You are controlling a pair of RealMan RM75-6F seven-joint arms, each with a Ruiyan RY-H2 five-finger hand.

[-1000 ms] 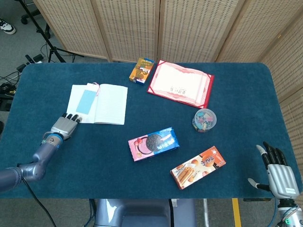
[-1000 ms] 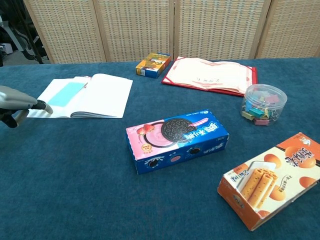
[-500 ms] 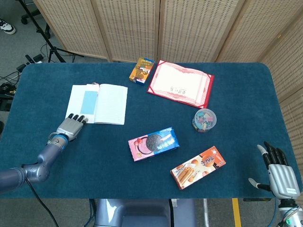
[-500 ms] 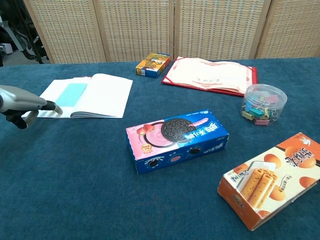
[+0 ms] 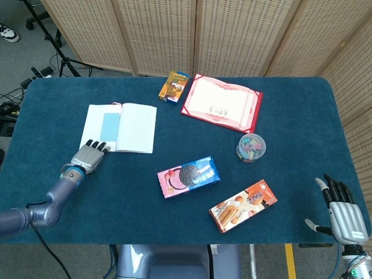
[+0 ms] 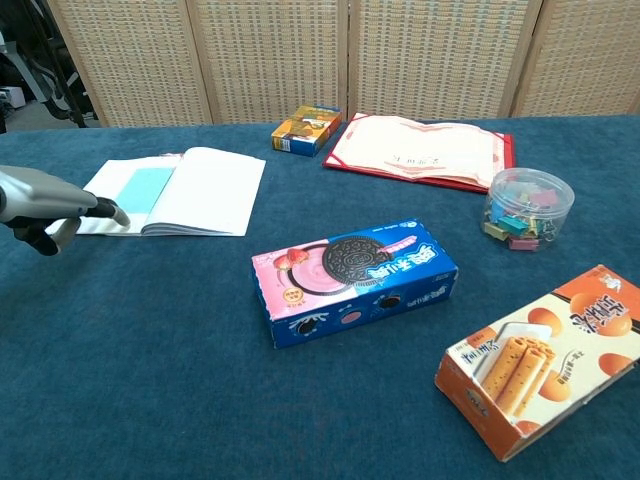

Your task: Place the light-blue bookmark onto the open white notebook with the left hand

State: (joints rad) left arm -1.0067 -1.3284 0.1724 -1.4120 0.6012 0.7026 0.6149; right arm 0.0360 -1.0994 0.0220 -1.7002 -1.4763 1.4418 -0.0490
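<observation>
The open white notebook lies at the table's left. The light-blue bookmark rests flat on its left page. My left hand has its fingertips on the near edge of the notebook's left page, fingers stretched out and holding nothing. My right hand stays at the table's near right corner, fingers spread and empty; the chest view does not show it.
A blue cookie box lies mid-table, an orange wafer box to its right. A tub of clips, a red certificate folder and a small orange box sit farther back.
My left hand slid a little rightward along the notebook's near edge. The bookmark straightened on the left page between the earliest frame and the later ones. The right hand stayed put.
</observation>
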